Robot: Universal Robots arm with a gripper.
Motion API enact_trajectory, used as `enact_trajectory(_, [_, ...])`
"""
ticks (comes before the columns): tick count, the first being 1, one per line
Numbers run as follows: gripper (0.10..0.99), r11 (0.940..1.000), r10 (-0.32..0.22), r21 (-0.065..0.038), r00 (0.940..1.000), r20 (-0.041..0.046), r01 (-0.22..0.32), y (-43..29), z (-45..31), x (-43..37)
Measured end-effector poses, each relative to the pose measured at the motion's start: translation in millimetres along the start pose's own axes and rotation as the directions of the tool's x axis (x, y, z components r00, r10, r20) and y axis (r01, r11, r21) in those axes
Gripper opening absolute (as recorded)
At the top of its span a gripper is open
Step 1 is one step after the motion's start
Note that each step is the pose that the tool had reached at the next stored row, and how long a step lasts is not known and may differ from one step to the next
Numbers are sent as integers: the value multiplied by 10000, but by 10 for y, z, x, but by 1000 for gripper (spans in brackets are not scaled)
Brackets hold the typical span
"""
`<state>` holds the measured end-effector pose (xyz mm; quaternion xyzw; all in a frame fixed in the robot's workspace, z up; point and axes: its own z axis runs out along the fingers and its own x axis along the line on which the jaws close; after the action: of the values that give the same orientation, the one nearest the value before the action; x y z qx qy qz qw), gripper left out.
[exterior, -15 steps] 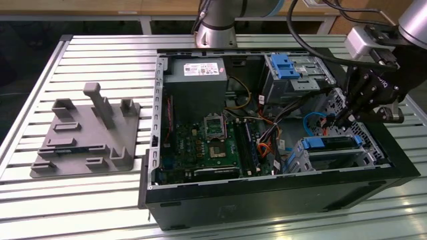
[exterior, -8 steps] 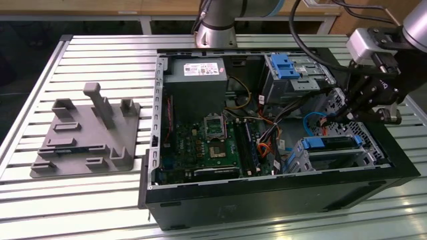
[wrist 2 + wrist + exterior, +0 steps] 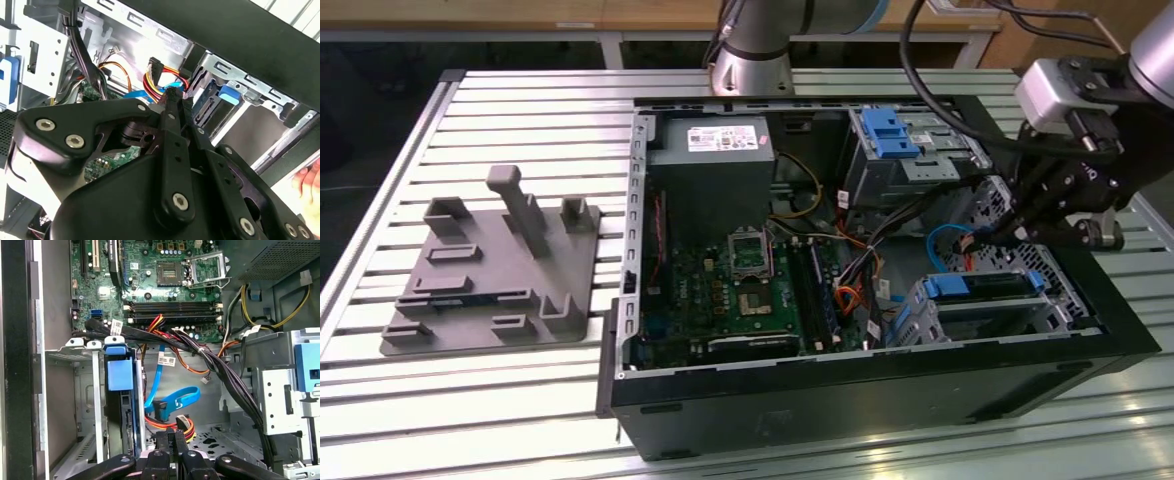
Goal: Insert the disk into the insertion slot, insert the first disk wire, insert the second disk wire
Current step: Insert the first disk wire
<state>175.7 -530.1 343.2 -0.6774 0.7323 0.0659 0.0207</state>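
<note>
gripper (image 3: pixel 998 236) down inside open computer case (image 3: pixel 854 378), next to the seated disk (image 3: pixel 981 286)

the disk, its blue carrier showing, sits inside the insertion slot (image 3: pixel 1067 300), the perforated cage in the case's corner on the exterior view's right. the gripper's fingers (image 3: pixel 167 437) are drawn almost together right at a red, yellow and black wire bundle (image 3: pixel 183 421); i cannot tell if they pinch anything. a blue cable (image 3: pixel 172 400) curls just beside. the case stands on a slatted metal table (image 3: pixel 520 100), a grey moulded fixture (image 3: pixel 494 280) well apart on the exterior view's left.
</note>
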Motion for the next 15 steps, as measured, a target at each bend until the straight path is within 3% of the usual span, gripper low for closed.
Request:
enact_trajectory(5, [165, 9998, -28, 189, 10000, 57, 27, -4, 4, 51])
enact_trajectory(15, [165, 9998, -38, 197, 10000, 58, 37, 10, 6, 54])
